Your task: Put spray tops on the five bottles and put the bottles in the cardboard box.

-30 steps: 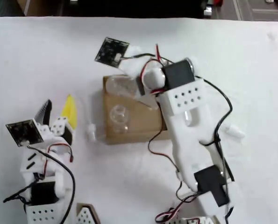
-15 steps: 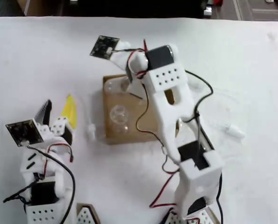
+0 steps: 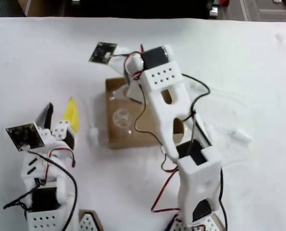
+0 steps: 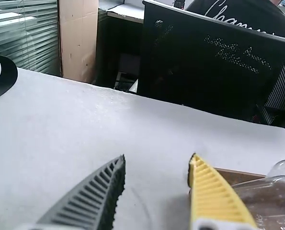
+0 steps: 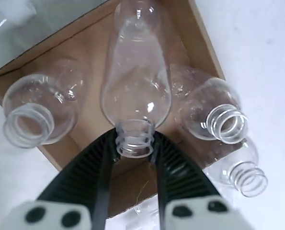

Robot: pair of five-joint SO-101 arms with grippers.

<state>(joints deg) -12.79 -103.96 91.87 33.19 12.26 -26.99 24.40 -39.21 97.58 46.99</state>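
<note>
1. Your right claw (image 5: pixel 134 139) is clamped on a bottle's (image 5: pixel 135 91) neck, over the box (image 5: pixel 92 62), between other bottles (image 5: pixel 34 112) (none wears a spray top).
2. Lower it straight down and release only once it stands.
3. Your left claw (image 4: pixel 156 163) rests open nearby.

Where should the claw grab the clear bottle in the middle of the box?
Probably by its neck, where the right claw has the bottle now. The neck is narrow and ridged, so the fingers fit either side without slipping; the body is wide, round and smooth. Come from the mouth end, since other bottles crowd both sides in the cardboard box.
</note>
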